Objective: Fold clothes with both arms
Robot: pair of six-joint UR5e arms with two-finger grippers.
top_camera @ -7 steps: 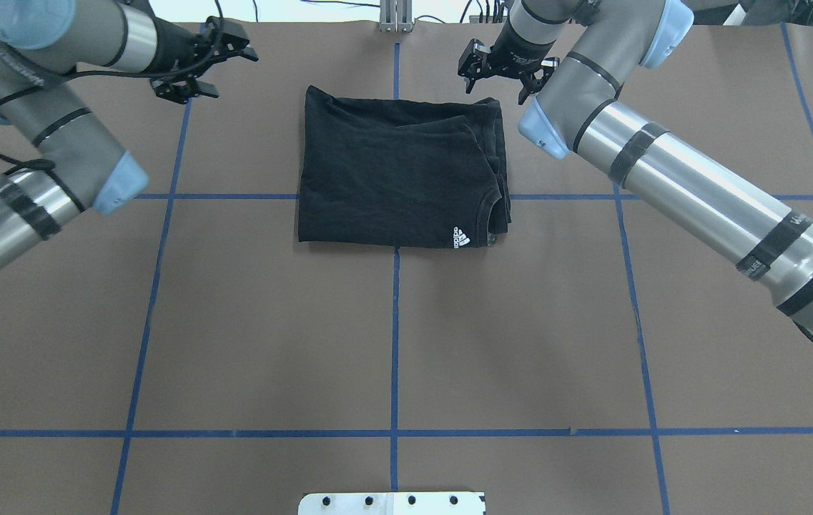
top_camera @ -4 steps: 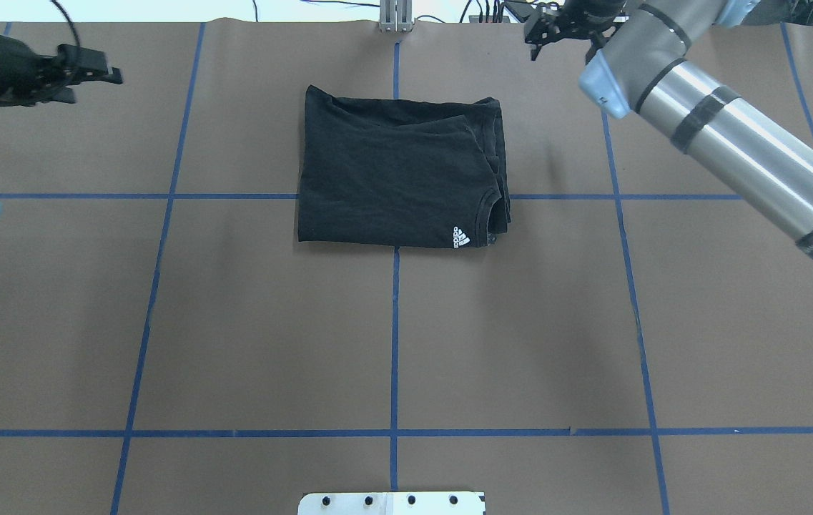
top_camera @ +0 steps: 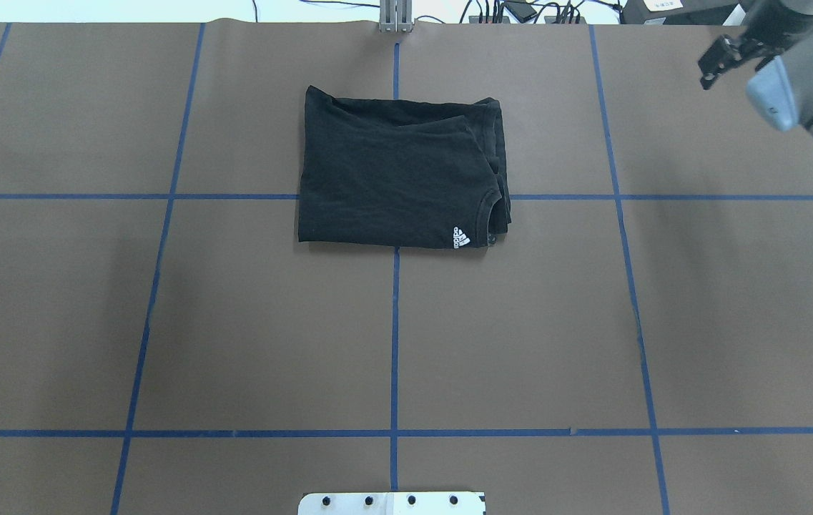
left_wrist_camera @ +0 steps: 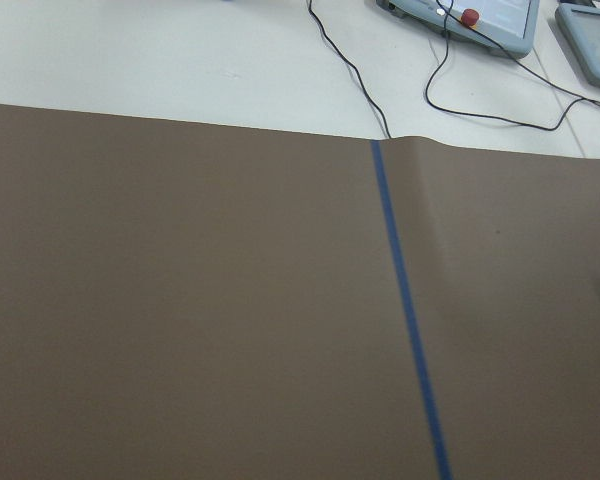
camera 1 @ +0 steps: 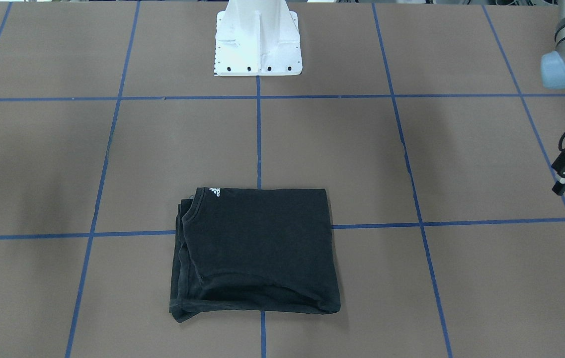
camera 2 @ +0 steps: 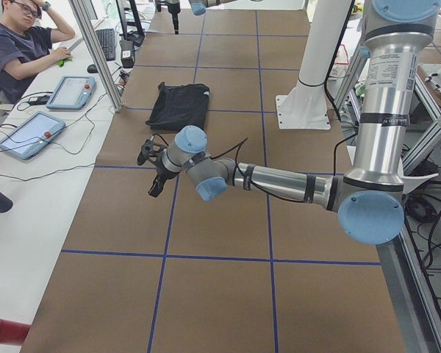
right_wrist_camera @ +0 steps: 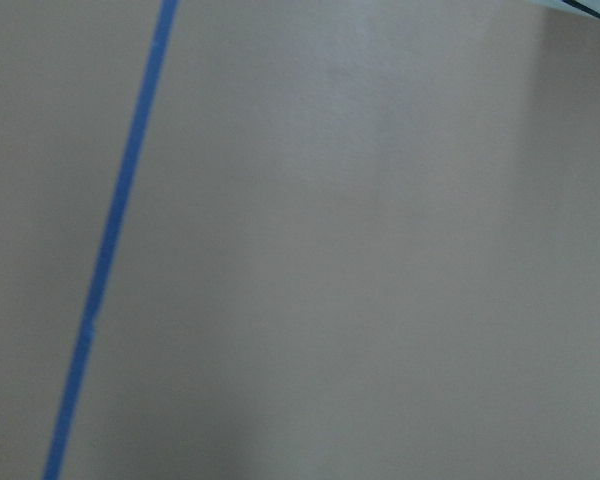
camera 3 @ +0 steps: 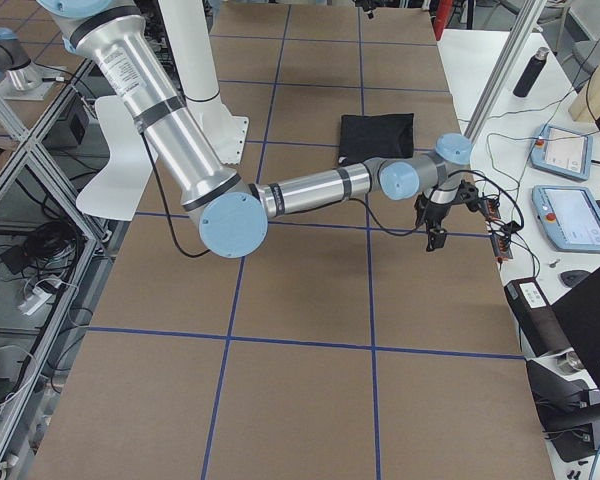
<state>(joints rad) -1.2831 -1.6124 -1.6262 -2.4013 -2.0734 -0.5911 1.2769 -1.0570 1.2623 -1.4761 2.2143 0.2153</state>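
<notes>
Both arms have swung off the shirt's far corners and out to the table sides. The left gripper (camera 1: 563,174) has its fingers apart and holds nothing, and the right gripper (top_camera: 717,61) looks the same. Folding looks finished, with the arms retreating. The T-shirt (top_camera: 399,179) hasn't moved and sits mid-table across the centre blue line (top_camera: 395,343). Its near edge is straight, with a white mark (top_camera: 461,238) at the near right corner by the collar. Layers are stacked along the right side, and the far edge is slightly rumpled.
</notes>
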